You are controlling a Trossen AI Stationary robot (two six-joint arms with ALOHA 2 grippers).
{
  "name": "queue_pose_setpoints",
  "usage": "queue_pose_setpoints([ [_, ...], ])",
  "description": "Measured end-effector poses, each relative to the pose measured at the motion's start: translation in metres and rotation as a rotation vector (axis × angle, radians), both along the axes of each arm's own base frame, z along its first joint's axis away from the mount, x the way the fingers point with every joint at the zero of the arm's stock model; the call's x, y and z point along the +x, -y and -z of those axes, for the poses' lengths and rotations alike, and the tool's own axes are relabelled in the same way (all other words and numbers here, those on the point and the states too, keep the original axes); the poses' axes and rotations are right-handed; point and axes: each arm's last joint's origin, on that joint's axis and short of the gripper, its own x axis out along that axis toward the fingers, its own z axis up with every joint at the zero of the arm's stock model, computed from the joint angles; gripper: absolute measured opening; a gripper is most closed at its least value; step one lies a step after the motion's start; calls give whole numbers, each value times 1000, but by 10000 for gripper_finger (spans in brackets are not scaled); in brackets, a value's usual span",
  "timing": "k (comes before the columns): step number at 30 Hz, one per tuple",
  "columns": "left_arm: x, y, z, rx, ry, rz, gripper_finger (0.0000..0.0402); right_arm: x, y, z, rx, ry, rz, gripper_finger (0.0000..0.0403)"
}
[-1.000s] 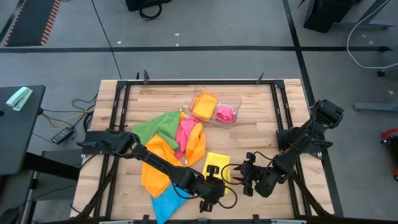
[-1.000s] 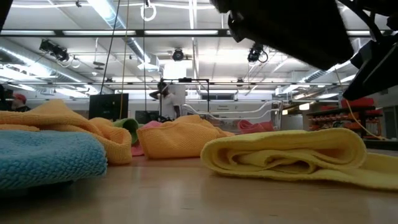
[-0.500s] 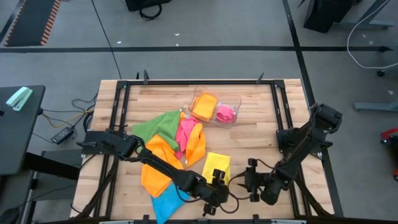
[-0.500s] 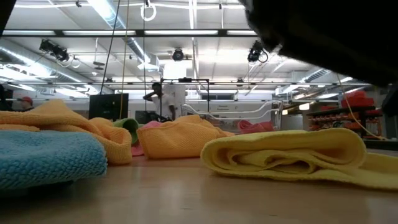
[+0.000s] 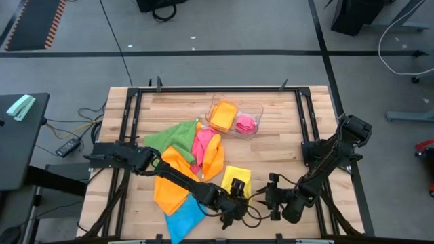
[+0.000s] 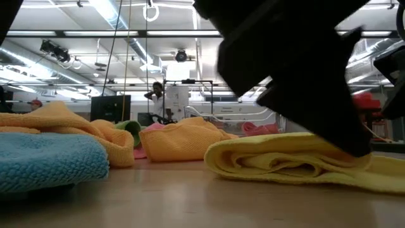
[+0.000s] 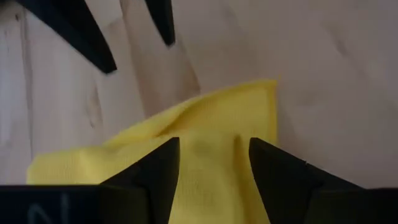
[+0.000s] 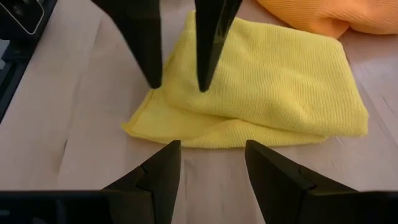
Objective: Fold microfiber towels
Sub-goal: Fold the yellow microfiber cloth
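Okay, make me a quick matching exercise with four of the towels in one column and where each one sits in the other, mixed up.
Things:
1. yellow towel
2. blue towel
3. green towel
4. folded orange towel

Places:
A. inside the clear tray
B. table's near edge, left of the grippers
C. top left of the pile
D. folded, just ahead of both grippers

Pairs: 1-D, 2-B, 3-C, 4-A

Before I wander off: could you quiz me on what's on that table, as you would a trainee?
1. True or false: the left jaws and the right jaws both stand open by the folded yellow towel at the table's front.
2. What lies in the clear tray? A: an orange towel and a pink towel. B: one green towel. C: nothing.
3. Fill in: the loose towel nearest the table's front edge, left of the yellow one, is ____.

Key: 1 true; 2 A; 3 the blue towel.
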Motion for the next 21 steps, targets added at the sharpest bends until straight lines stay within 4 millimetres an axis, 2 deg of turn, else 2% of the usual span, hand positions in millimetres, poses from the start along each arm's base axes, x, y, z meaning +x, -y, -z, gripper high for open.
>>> queue_pose_setpoints([
  [4, -3, -5, 11, 91, -50, -30, 199, 0, 0, 0, 6, 4, 1, 188],
  [8, -2, -8, 10, 89, -41, -58, 194, 1, -2, -1, 22, 16, 0, 188],
  [11, -1, -8, 10, 84, -38, -68, 176, 2, -3, -2, 32, 16, -27, 188],
  [15, -2, -10, 11, 83, -54, -87, 127, 3, -5, -3, 52, 19, -36, 188],
  [20, -1, -13, 11, 47, -46, -136, 25, 3, -5, -3, 77, 23, -19, 188],
  [21, -1, -13, 11, 41, -44, -142, 15, 3, -5, -3, 78, 23, -18, 188],
])
